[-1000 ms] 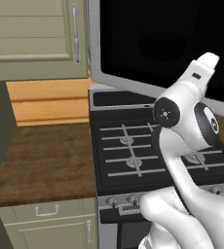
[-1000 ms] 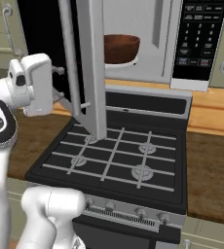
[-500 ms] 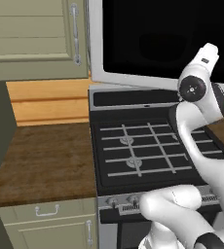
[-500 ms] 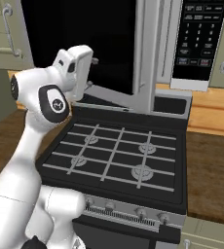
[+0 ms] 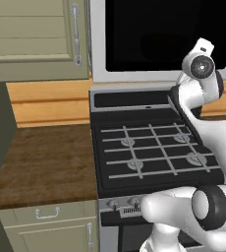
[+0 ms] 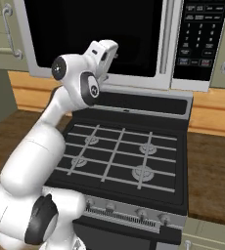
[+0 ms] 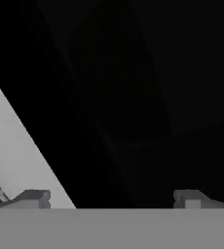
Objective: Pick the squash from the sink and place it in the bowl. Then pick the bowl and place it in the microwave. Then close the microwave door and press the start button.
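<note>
You have the microwave door (image 6: 95, 39) swung flat against the front of the microwave (image 6: 134, 80), filling the upper middle of the right base view, its large black window facing you and its long grey bar handle (image 6: 168, 41) standing upright just left of the dark control panel (image 6: 198, 36) in the upper right of that frame. In the left base view the same door (image 5: 159, 37) spreads across the upper right, its silver frame running along the bottom edge of the glass. Your gripper (image 7: 111, 198) sits right up at that black window (image 7: 133, 87): in the hand view the two finger tips stand well apart at the lower left and lower right with nothing between them, and a pale wedge of the silver frame (image 7: 21, 151) cuts in from the left. Below the microwave you see the black-topped stove (image 6: 119, 156) with its grey grates in the middle of the right base view, a brown wooden counter (image 5: 41, 162) at the left of the left base view, and pale green cabinets (image 5: 31, 37) in that view's upper left.
</note>
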Controlling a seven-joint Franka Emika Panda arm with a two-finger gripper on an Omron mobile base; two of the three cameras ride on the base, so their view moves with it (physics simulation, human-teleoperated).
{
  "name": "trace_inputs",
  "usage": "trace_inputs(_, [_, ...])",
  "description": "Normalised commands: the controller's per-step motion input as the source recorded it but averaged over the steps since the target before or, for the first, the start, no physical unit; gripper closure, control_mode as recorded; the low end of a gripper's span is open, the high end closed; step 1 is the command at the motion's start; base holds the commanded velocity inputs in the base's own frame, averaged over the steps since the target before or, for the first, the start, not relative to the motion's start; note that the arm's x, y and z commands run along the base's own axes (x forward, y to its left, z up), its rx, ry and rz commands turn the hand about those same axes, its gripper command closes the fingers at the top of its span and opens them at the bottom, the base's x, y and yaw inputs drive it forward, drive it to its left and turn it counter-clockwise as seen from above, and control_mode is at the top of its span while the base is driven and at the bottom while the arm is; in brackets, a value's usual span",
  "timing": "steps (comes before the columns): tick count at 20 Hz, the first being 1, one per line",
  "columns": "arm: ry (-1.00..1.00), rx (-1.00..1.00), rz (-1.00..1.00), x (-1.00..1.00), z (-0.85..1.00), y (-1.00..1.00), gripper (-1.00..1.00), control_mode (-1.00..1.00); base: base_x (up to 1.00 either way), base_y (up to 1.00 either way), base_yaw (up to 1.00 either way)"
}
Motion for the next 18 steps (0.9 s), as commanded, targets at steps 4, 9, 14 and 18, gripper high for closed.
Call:
trace_inputs(4, [0.15,0.09,0.09,0.83,0.0,-0.03,-1.0,-1.0,0.0,0.0,0.0])
trace_inputs(9, [0.07,0.03,0.07,0.16,0.0,0.0,-1.0,-1.0,0.0,0.0,0.0])
trace_inputs(14, [-0.03,0.02,0.0,-1.0,-0.05,-0.07,-1.0,-1.0,0.0,0.0,0.0])
trace_inputs(18, [0.0,0.09,0.0,-1.0,0.0,-0.25,-1.0,-1.0,0.0,0.0,0.0])
